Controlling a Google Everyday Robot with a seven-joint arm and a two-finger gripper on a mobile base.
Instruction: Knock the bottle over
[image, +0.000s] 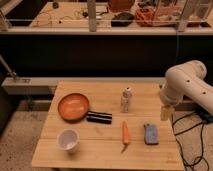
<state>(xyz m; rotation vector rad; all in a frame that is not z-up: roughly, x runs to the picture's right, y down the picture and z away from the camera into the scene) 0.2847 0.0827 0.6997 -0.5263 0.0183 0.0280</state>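
Observation:
A small clear bottle (126, 100) with a white cap stands upright near the middle back of the wooden table (105, 150). My white arm comes in from the right, and its gripper (166, 112) hangs at the table's right edge, well to the right of the bottle and not touching it.
On the table: an orange frying pan with a black handle at left, a white cup (68, 140) at front left, a carrot (125, 134) and a blue-grey sponge (151, 134) at front right. Cables lie on the floor at right.

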